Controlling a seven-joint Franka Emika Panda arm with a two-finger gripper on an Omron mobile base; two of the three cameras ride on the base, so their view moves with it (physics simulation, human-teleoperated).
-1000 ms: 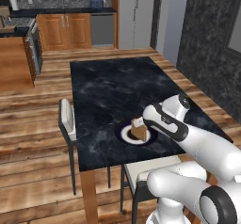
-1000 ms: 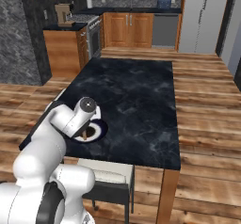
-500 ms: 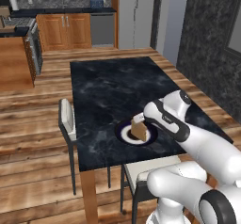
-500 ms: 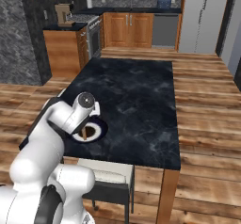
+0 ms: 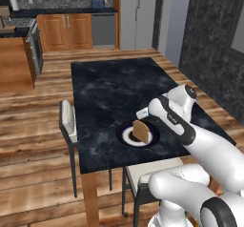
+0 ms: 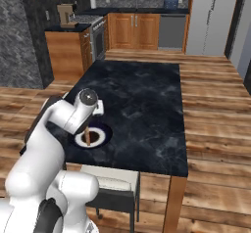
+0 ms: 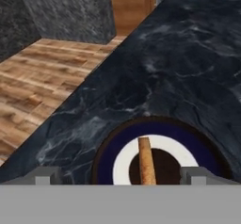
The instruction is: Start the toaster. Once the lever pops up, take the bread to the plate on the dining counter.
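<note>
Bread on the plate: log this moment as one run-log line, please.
stage: placing | bread: upright on edge on plate | plate: on dining counter, near edge | tool: open, clear of bread

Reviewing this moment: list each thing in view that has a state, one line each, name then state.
bread: on the plate, standing on edge, not lying flat, clear of the open jaws.
plate: on the dining counter near its front edge, holding the bread.
gripper: open, fingers clear of the bread, not clamped.
dining counter: bears the plate.
chair: pushed against the counter's side.
</note>
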